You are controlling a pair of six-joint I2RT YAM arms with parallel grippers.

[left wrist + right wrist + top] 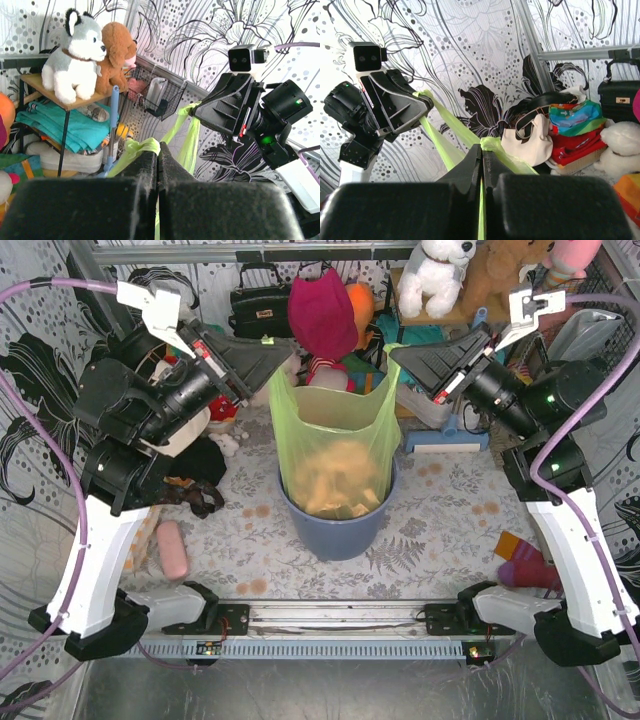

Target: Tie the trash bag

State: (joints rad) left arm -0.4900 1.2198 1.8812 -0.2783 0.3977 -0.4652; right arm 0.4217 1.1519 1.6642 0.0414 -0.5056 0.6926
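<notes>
- Two arms are seen from above, one per side of the table, both angled inward toward the centre.
- One trash bag, light-green and translucent, is seated in one round blue-grey bin at mid-table; crumpled brown paper is visible through the plastic, low in the bag.
- Two bag handles are raised, one at each top corner, pulled outward to opposite sides.
- One left gripper: jaws are clamped tight on the bag's left handle; in the left wrist view the green plastic is seen bunched just at the closed fingertips.
- One right gripper: jaws are clamped tight on the bag's right handle; in the right wrist view a green strip is pinched at the closed tips and is stretched across to the other gripper.
- Two plush toys are counted on one wooden shelf in the left wrist view: one grey-and-white husky, one brown dog, touching side by side.
- One black handbag is set behind the bin, far side.
- One cream tote bag with black straps is seen beside folded red cloth.
- One pink oblong item lies on the table near the left arm.
</notes>
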